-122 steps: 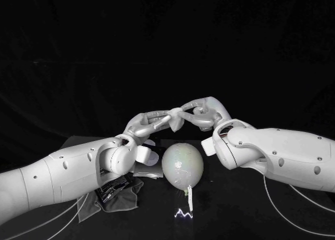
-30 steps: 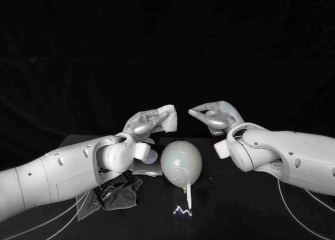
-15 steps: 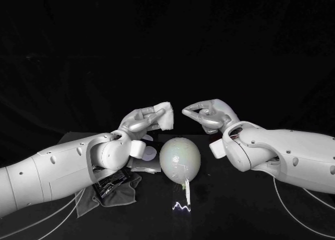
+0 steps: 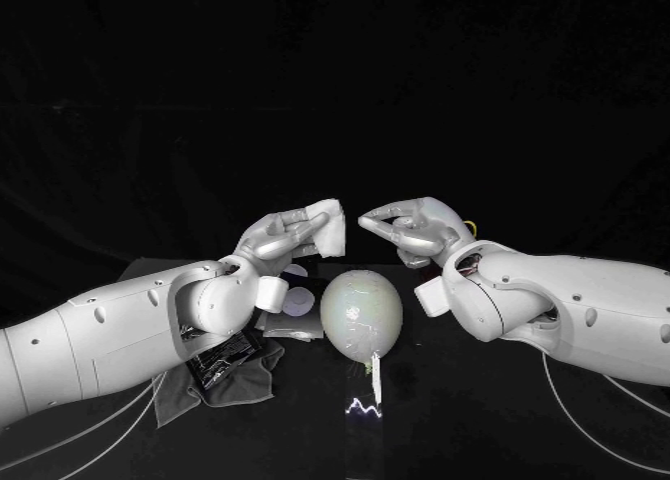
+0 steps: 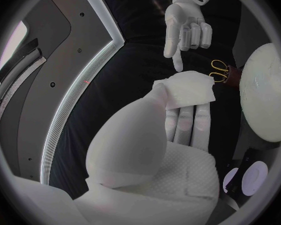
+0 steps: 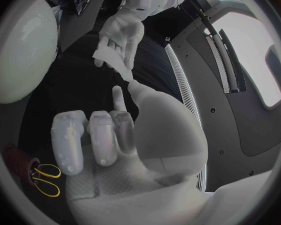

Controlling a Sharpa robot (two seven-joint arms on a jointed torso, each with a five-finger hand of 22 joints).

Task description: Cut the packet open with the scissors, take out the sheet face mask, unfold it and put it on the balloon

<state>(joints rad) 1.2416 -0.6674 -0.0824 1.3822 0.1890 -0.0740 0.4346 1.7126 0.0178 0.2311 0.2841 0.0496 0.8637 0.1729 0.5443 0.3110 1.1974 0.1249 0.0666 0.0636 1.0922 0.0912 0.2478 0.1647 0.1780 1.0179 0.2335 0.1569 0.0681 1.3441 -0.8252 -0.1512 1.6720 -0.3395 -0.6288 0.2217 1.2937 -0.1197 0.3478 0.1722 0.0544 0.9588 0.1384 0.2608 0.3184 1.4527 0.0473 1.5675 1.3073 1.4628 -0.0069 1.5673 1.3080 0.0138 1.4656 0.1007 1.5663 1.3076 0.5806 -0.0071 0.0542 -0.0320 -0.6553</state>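
My left hand [image 4: 289, 238] is raised above the table and pinches a folded white sheet mask [image 4: 328, 226], which shows against the fingers [image 5: 185, 89] in the left wrist view. My right hand [image 4: 409, 229] hovers just to the mask's right with its fingers curled and nothing in it. One finger [image 6: 118, 99] points toward the mask [image 6: 109, 55], with a small gap between them. The pale oval balloon [image 4: 361, 312] stands on the table below both hands, also seen as a balloon [image 5: 265, 95] in the left wrist view. Yellow-handled scissors [image 6: 45, 177] stand in a brown holder.
A pale flat packet [image 4: 289, 326] lies on the table left of the balloon. A grey cloth [image 4: 205, 388] with a black item [image 4: 227, 360] on it lies under my left forearm. A thin white string [image 4: 374, 385] trails from the balloon toward the front.
Four seconds ago both hands met at the mask; the right hand has let go and they have parted. Over the last second the left hand lifted the mask slightly.
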